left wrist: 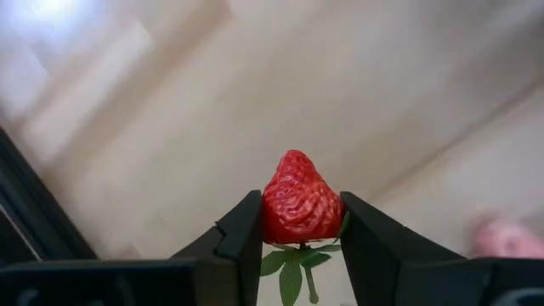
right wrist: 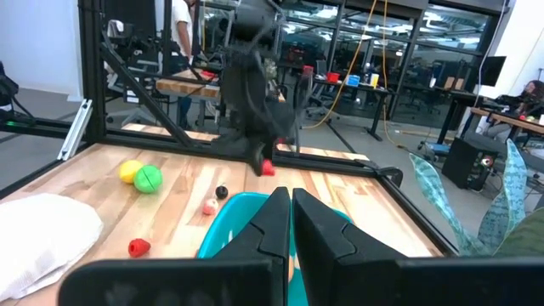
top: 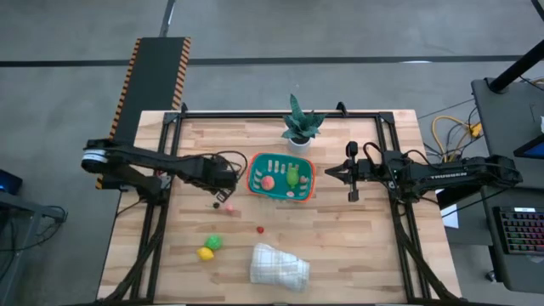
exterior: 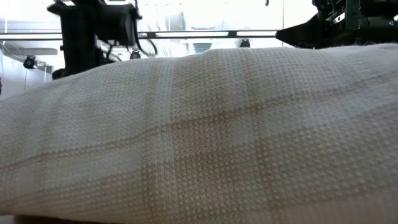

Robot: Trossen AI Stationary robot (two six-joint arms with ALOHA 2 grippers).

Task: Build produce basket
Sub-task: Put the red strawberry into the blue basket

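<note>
A red toy strawberry (left wrist: 299,206) sits between the fingers of my left gripper (left wrist: 299,234), which is shut on it just left of the teal basket (top: 280,177); the right wrist view shows it too (right wrist: 266,167). The basket holds pink and green pieces. Loose on the table lie a yellow piece (top: 205,253), a green one (top: 213,242), a red berry (top: 260,229), a pink piece (top: 228,206) and a dark berry (top: 216,204). My right gripper (top: 328,172) hangs shut and level at the basket's right rim. My left gripper pinches the strawberry by its two sides (left wrist: 270,217), near the leafy stem end, between its two fingers. The fingers point steeply down from above. The berry is lifted clear of the table, its tip pointing away from the gripper and its green leaves (left wrist: 287,265) back between the fingers.
A folded white cloth (top: 279,265) lies near the front edge and fills the low view (exterior: 199,137). A potted plant (top: 299,125) stands at the far edge behind the basket. Black frame rails run along the table's sides.
</note>
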